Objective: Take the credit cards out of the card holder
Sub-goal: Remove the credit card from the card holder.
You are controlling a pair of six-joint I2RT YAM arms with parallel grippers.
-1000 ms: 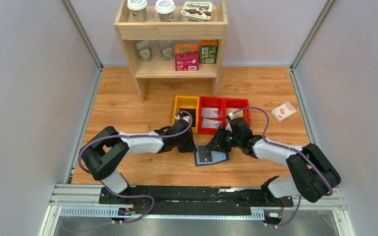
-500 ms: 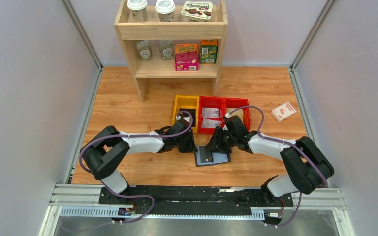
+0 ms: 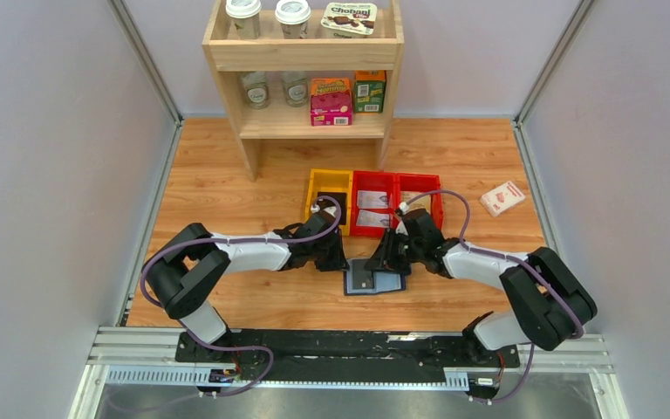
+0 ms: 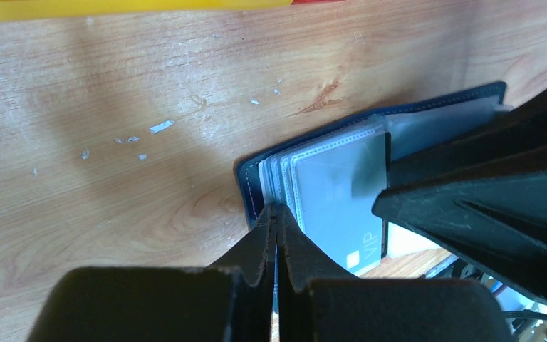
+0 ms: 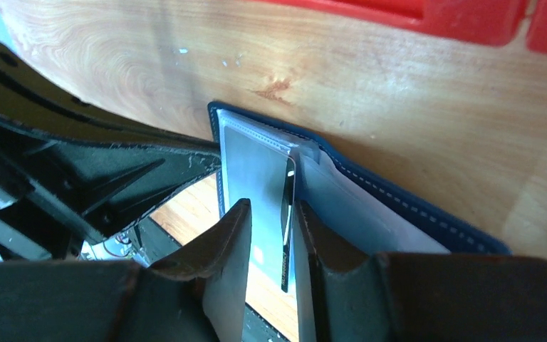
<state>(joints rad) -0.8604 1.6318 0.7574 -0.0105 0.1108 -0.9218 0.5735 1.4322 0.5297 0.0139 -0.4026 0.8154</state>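
1. The credit cards (image 3: 362, 278) look thin, light and stiff. They should slide rather than bend, but their smooth faces give the pads little to bite on.
2. The best hold is probably on a card's exposed short edge where it pokes out of a sleeve mouth, pulling straight along the sleeve. A skewed pull would likely jam the card against the pocket seam.
3. The card holder (image 3: 373, 281) is light and floppy, with soft clear sleeves that fan up like pages. It will probably travel with a card unless it is pinned down.
4. The left gripper (image 4: 275, 235) is clenched, its joined tips at the holder's navy left border, seemingly pressing it to the wood.
5. The right gripper (image 5: 272, 210) has its jaws parted with a dark, edge-on card between them. There is a gap on both sides of the card, so it does not look grasped yet.
6. The holder lies opened flat on the table (image 3: 227, 166), around the middle of its width and nearer the near edge. It sits just in front of the red bins (image 3: 375, 202), between the two wrists.
7. Its cover is navy with pale stitching along the rim, and the sleeves inside are blue-grey and translucent.
8. In the left wrist view one sleeved card shows a small light square and the letters "VIP". From above the card reads as a dark rectangle on the left half.
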